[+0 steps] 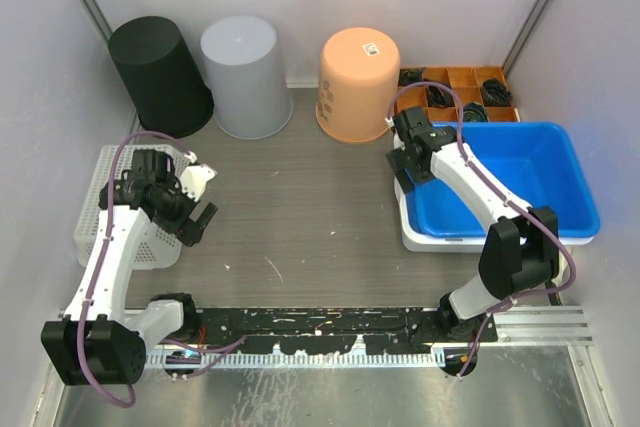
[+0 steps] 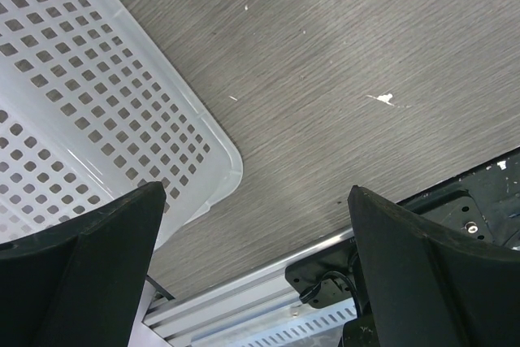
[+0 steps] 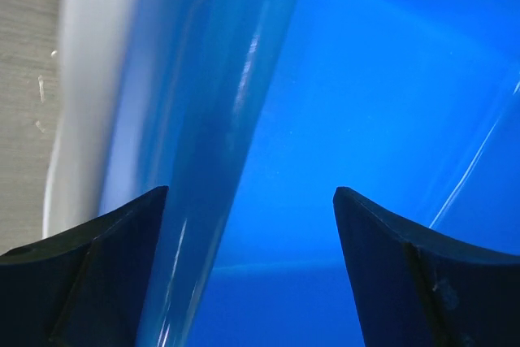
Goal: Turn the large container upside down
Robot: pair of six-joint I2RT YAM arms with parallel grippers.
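- The large blue container (image 1: 545, 172) sits on the right side of the surface, mouth up, with a white lip (image 1: 432, 241) showing under its near left corner.
- Its long axis runs roughly left to right in the top view. The short left wall faces the middle of the surface.
- The right tool (image 1: 408, 159) is at that left wall, towards the far corner. The container extends away from it to the right, so the right arm is clearly the nearer one.
- In the right wrist view the right tool (image 3: 250, 193) is spread wide. The blue wall (image 3: 219, 119) runs up between the two fingers, one outside and one over the interior. I cannot tell whether either finger touches it.
- The coming move probably turns on this straddle: closing on the wall would give a hold at one end of the long axis for tipping the container over.
- The left tool (image 1: 195, 221) is well apart from the container. It hangs released and holding nothing over bare surface, just beside the corner of a white perforated basket (image 2: 89, 87).
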